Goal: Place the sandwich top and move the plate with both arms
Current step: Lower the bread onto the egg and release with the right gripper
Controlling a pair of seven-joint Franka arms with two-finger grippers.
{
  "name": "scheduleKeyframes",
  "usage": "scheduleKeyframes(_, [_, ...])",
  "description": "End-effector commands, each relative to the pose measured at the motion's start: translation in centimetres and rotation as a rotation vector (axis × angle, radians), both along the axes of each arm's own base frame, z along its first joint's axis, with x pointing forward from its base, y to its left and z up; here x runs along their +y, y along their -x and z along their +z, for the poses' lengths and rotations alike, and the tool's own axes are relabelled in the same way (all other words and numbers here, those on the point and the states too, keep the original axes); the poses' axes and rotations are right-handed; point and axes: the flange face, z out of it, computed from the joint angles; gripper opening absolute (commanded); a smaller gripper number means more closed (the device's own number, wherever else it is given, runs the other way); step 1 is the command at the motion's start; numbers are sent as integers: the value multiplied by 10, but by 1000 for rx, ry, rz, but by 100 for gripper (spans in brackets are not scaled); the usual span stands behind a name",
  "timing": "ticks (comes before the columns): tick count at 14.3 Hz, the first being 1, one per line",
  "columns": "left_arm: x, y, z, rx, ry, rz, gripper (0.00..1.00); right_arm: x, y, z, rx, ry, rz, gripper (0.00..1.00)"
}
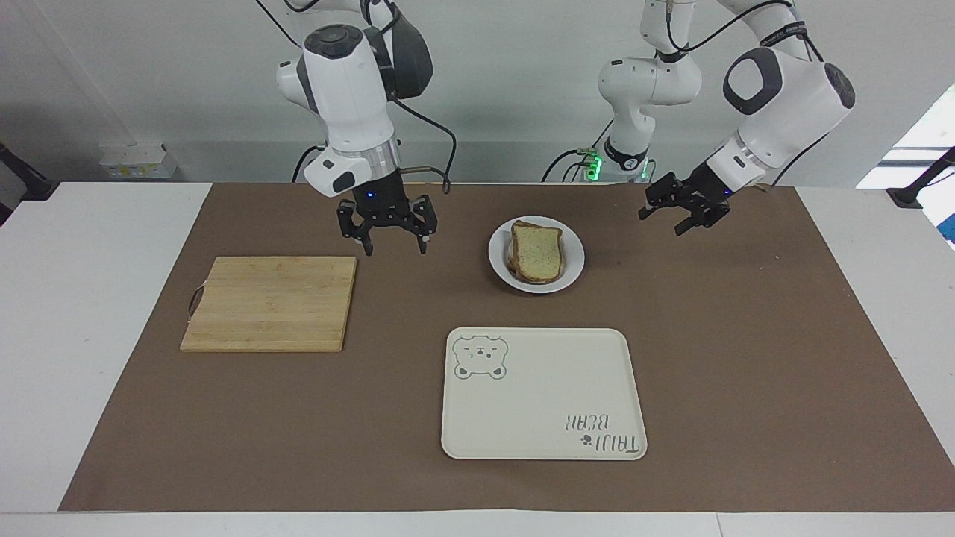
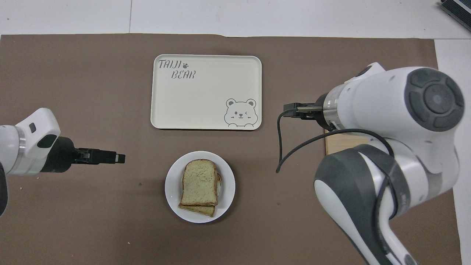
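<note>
Sandwich top [image 1: 536, 250]: lay flat on the other bread, in the middle of the plate [image 1: 573, 267], a little crooked over the slice under it. Plate: sat on the brown mat, nearer to the robots than the tray [image 1: 537, 395], with a gap between them. Right gripper [image 1: 395, 246]: hung in the air over the mat, between the cutting board [image 1: 268, 302] and the plate, fingers spread wide, nothing held. Left gripper [image 1: 664, 221]: hung over the mat toward the left arm's end of the table, apart from the plate, fingers spread too, nothing held. Looked like bread done, plate not yet moved. Seemed best to bring both grippers down low, one at each side of the plate, and to pinch only the thin white rim, not the bread. Seemed wise to close both at the same time, lift together, and keep the plate level and slow. Danger, probably: a tilted plate, and the top slice sliding off.
</note>
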Motion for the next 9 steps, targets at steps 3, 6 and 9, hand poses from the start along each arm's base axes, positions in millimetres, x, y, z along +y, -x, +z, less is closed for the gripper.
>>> scheduleKeyframes(3, [-4, 36, -76, -13, 149, 6, 83, -32, 17, 38, -25, 27, -3, 100])
scheduleKeyframes(6, [-3, 55, -127, -33, 236, 20, 77, -42, 19, 67, -28, 29, -17, 100])
scheduleKeyframes(9, [-6, 73, -163, -40, 298, 23, 68, -61, 21, 92, -16, 32, -45, 100])
